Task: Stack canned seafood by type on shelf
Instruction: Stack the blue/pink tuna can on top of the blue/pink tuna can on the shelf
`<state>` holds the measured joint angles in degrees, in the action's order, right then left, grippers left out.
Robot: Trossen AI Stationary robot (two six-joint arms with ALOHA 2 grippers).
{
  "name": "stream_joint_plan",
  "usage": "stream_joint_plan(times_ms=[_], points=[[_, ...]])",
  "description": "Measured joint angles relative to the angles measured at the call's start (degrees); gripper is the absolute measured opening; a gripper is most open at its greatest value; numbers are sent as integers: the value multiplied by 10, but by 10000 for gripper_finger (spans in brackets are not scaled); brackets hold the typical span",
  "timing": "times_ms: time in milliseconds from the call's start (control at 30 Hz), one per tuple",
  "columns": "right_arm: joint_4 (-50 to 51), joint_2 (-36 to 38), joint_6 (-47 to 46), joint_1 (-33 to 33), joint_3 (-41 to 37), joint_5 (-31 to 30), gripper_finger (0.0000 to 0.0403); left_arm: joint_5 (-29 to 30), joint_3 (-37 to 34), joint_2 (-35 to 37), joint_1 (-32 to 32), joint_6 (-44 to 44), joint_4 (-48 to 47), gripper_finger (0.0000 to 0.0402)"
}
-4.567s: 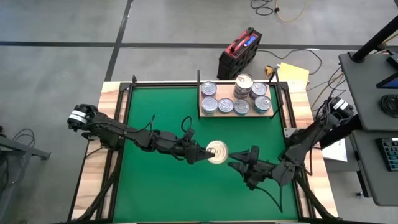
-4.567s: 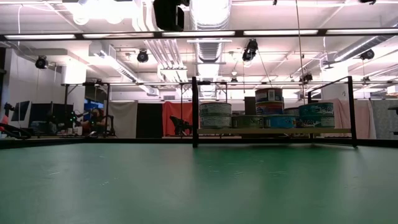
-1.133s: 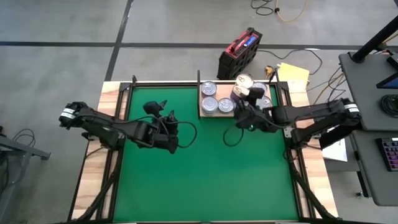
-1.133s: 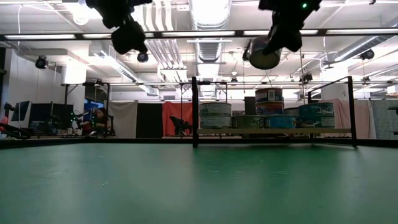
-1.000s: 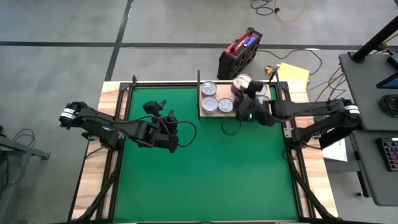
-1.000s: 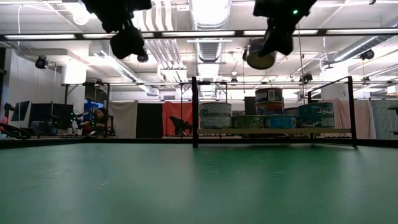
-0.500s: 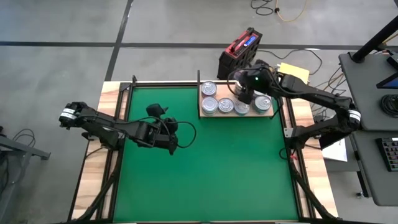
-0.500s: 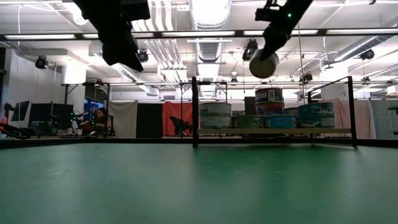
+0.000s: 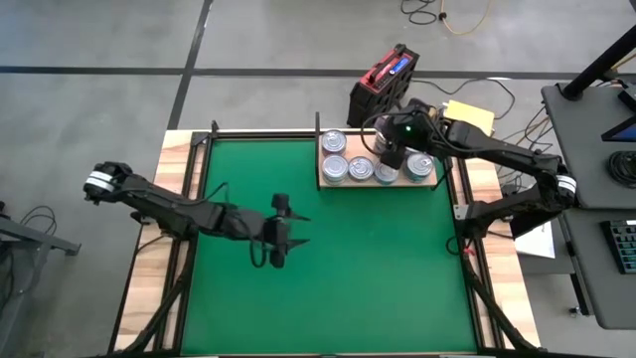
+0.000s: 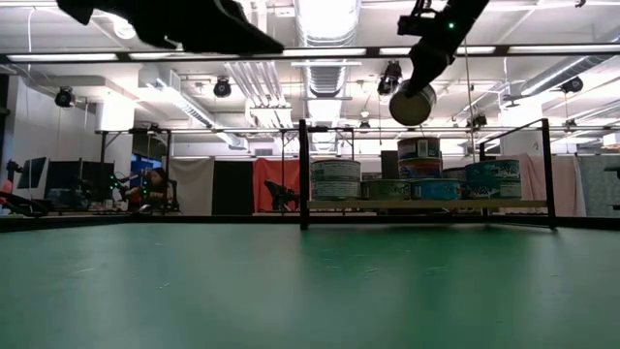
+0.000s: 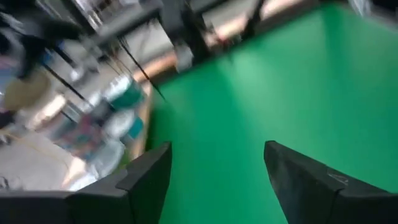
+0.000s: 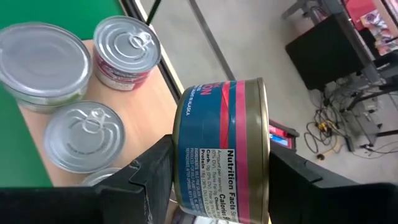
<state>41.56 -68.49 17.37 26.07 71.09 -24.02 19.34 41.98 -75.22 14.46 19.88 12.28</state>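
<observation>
One can (image 12: 221, 149) is all that's left off the shelf (image 9: 378, 179), and it's already hanging above it. Nearest the front, the left gripper (image 9: 279, 231) has swung out over the middle of the green mat (image 9: 328, 288) since half a second ago, when it sat further back toward the left side; its jaws stand wide apart with nothing between them, so that arm looks done and is just clearing out. Further back, the right gripper (image 10: 418, 85) has barely moved in that half second. It's clamped on the can, a blue one with a pink band, tipped on its side and held high over the far end of the shelf. Below it, the other cans (image 10: 417, 179) sit on the board, one stack already three high. Probably the arm has finished carrying and now needs to level the can and lower it onto a matching one.
</observation>
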Motion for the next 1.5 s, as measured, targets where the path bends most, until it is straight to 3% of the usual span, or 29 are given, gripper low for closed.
stream_joint_plan(times_ms=[300,700,1167,1500], points=[[-3,0,-16,-16,0,0,187,1,-99,52,-2,10,179,230],[-12,0,-18,-16,-1,0,187,-10,-174,12,-9,91,413,230],[-33,0,-3,-16,-3,-1,187,-27,-207,4,-35,133,453,230],[-95,-3,14,-35,14,3,187,-68,-277,8,-54,126,627,230]])
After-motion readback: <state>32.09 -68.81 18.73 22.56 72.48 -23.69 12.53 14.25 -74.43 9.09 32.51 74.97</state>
